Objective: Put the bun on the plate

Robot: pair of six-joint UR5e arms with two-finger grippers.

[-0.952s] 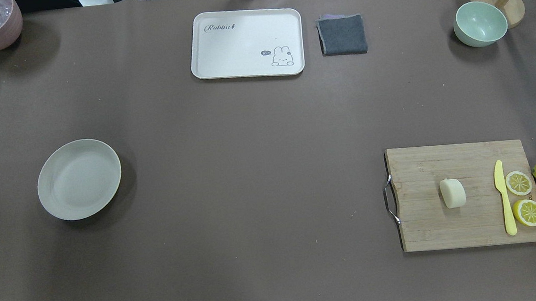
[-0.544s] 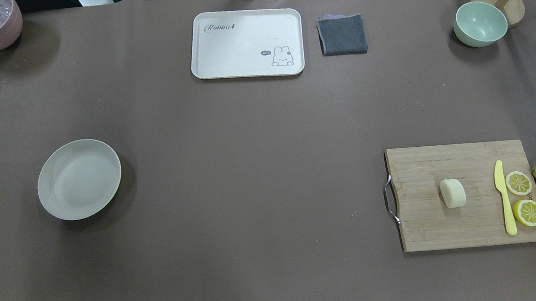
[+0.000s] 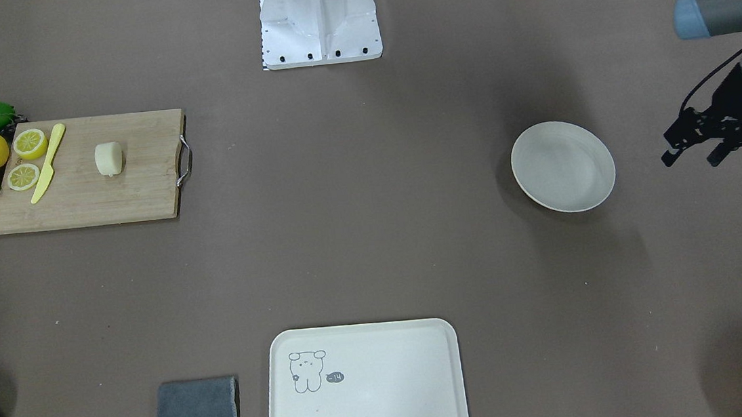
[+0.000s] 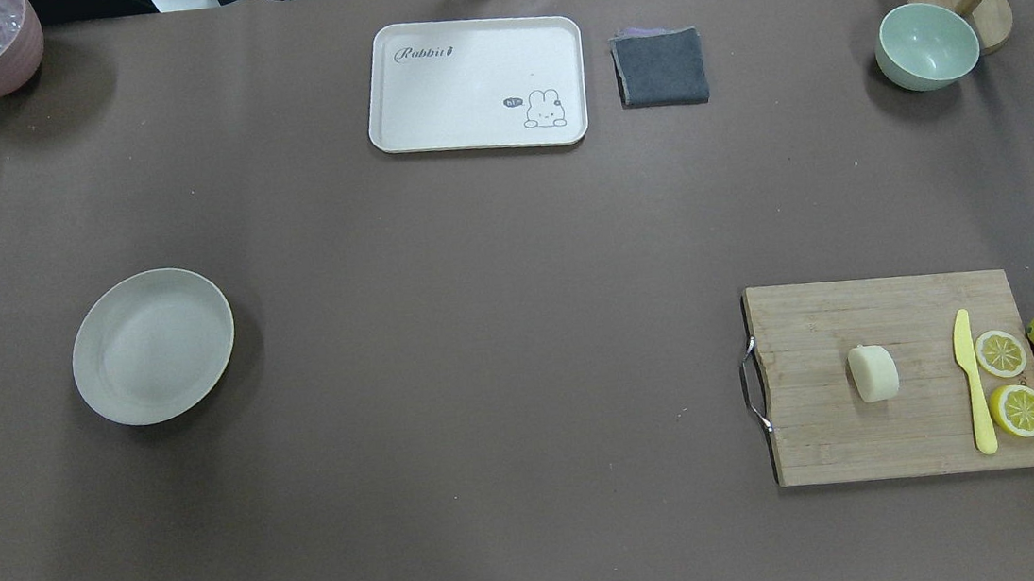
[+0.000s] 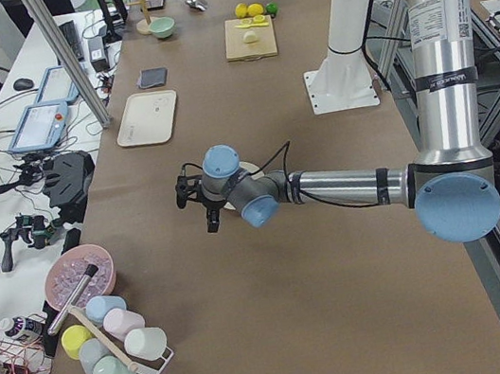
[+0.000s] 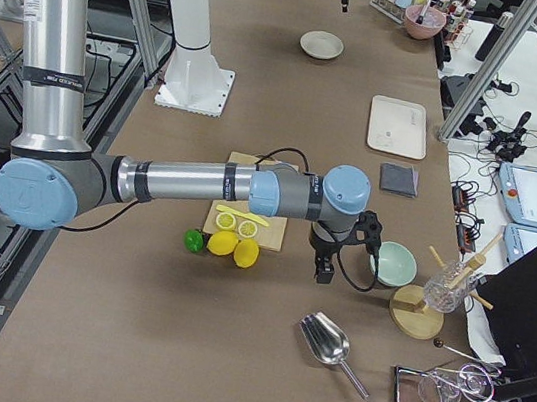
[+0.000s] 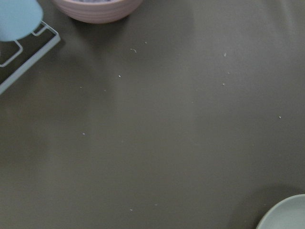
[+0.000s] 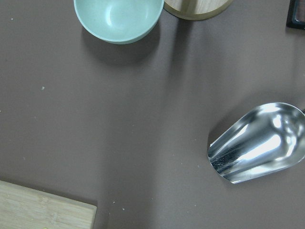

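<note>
A brown-covered worktop point(image 4: 483, 332) fills the room's middle, with cables and monitors on benches alongside. The wooden cutting board point(image 4: 835, 440) is my marker. The bun point(image 4: 873, 373) lies near the board's middle, untouched, with a yellow knife point(image 4: 971, 380) and two lemon slices point(image 4: 1000, 353) towards the board's outer end. The plate point(image 4: 152, 346) sits bare, well apart from the board, right across the worktop.

The right gripper point(image 6: 324, 268) hangs off the board's outer corner, between the board and a green bowl point(image 8: 119, 19); its jaws are spread. The left gripper point(image 3: 690, 158) hovers beyond the plate, on the side away from the board, jaws spread and holding nothing.

The pick has not begun, I judge. The bun looks smooth and rounded, so a shallow or off-centre pinch could squirt it out towards the knife. The carry from board to plate is long; a loose hold may drop it short. Released too high, it may roll over the plate's low rim.
</note>
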